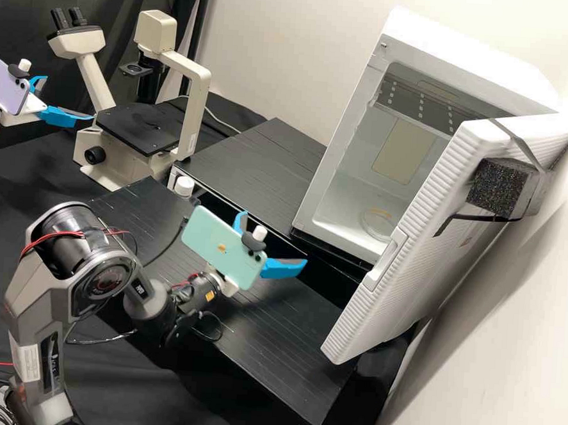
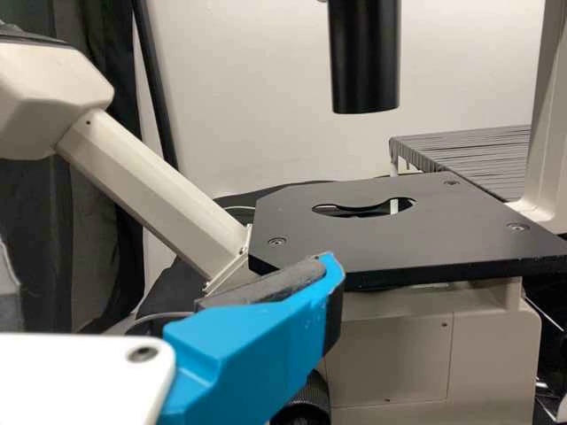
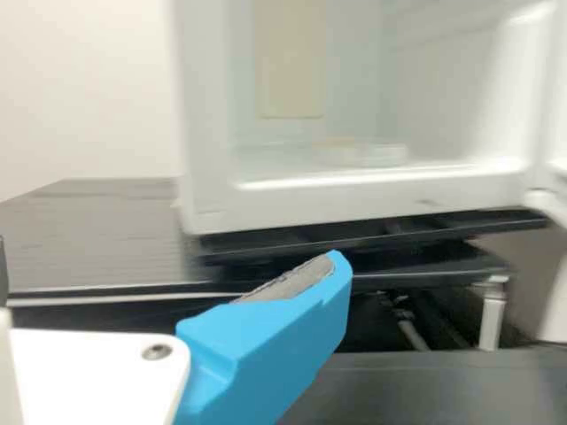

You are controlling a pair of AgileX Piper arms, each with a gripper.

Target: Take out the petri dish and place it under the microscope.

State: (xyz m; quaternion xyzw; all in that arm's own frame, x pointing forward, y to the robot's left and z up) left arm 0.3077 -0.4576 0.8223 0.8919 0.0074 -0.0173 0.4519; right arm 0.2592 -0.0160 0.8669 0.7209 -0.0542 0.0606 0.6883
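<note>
The clear petri dish (image 1: 377, 226) lies on the floor of the white incubator (image 1: 336, 171), whose door stands ajar; it shows faintly in the right wrist view as a low dish (image 3: 383, 156). My right gripper (image 1: 274, 237) is open and empty outside the incubator's front, its fingers spread in the right wrist view too (image 3: 168, 266). At the far left, my left gripper (image 1: 68, 98) is open and empty beside the microscope (image 1: 195, 98). In the left wrist view that gripper (image 2: 168, 274) is in front of the black stage (image 2: 399, 235), which has an opening under the dark cylinder (image 2: 364, 62).
The ribbed incubator door (image 1: 418, 214) swings out towards the bench front, with a black foam block (image 1: 498, 187) strapped on it. Black platforms (image 1: 261, 160) lie between microscope and incubator. A white-capped bottle (image 1: 184, 186) stands behind the right arm. The microscope's eyepieces (image 1: 68, 17) rise near the left arm.
</note>
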